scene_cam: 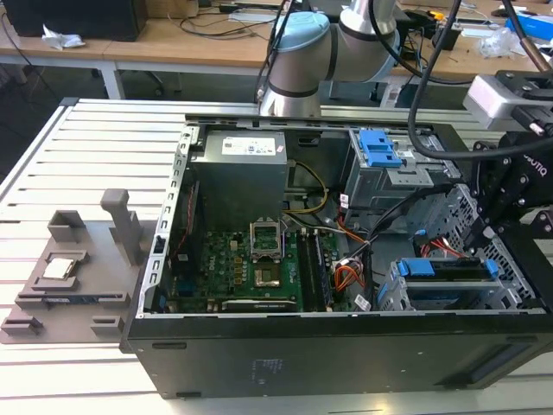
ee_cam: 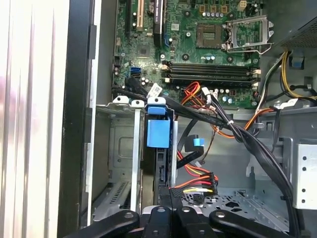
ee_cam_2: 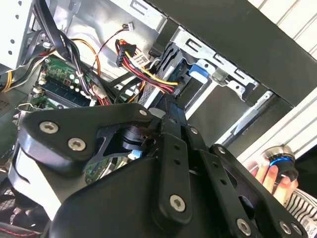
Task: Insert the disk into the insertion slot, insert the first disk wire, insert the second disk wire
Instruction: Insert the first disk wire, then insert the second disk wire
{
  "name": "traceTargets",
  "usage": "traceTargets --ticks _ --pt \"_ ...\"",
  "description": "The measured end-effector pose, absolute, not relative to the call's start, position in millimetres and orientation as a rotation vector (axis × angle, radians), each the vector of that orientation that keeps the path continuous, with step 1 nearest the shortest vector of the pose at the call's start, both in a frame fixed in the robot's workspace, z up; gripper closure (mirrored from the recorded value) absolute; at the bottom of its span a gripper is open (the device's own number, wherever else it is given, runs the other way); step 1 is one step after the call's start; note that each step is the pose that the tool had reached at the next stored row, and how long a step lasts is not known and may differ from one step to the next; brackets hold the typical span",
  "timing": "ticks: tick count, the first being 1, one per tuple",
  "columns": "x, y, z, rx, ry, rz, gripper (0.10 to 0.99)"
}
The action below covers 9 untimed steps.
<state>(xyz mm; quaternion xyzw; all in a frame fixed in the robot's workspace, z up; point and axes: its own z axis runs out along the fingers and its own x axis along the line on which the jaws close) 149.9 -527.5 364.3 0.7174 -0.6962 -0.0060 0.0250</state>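
The disk [scene_cam: 445, 271], grey with a blue bracket [ee_cam: 158, 133], sits inside the insertion slot [scene_cam: 393, 298], the low silver cage at the case's front corner. In the first wrist view I see it edge-on between the cage rails. My gripper [ee_cam: 172, 210] is right behind the disk's rear edge, its fingers [ee_cam: 185, 217] drawn together beside the black plug of the red, yellow and black disk wire [ee_cam: 195, 184]. That same wire [ee_cam_2: 148, 74] runs to the disk's edge in the second wrist view. A black cable with a blue plug [ee_cam: 198, 142] hangs loose beside the disk.
The open computer case [scene_cam: 259, 363] lies on a slatted table. A taller grey cage with a blue latch [scene_cam: 378, 149] stands behind the disk. Cable bundles [ee_cam: 257, 148] cross the bay. A person's hand [ee_cam_2: 265, 174] holds a blue-ringed device beyond the case. A grey fixture [scene_cam: 78, 268] lies at the exterior view's left.
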Motion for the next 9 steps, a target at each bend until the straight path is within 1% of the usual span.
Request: traceTargets --ticks 9 --pt "149.9 -527.5 364.4 2.219 -2.153 -0.019 0.980"
